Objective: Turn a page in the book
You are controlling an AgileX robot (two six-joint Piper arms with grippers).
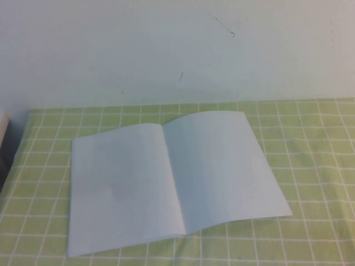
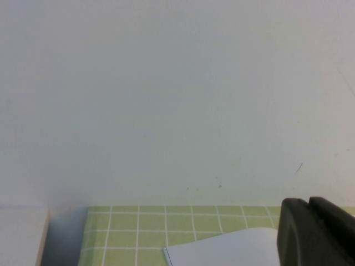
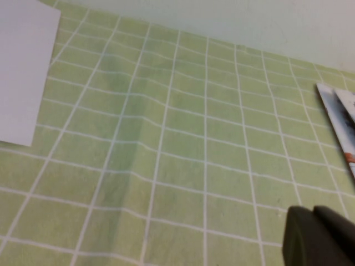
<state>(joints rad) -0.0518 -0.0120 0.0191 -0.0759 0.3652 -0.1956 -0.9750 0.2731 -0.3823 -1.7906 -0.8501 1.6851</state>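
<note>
Over the green checked cloth [image 3: 166, 166] the right hand [image 3: 319, 235] hangs closed and empty, away from the book [image 1: 172, 183]; left hand [image 2: 316, 233] unclear

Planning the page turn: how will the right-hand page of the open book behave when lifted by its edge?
The page looks thin and already bows upward, so it will probably flop. Its smooth surface may slip. The book seems light and could slide on the cloth. Left gripper and right gripper are both away from it.

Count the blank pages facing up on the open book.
2: the left blank white paper page and the right blank white paper page, meeting at the spine of the thin white booklet. Others may lie beneath.
</note>
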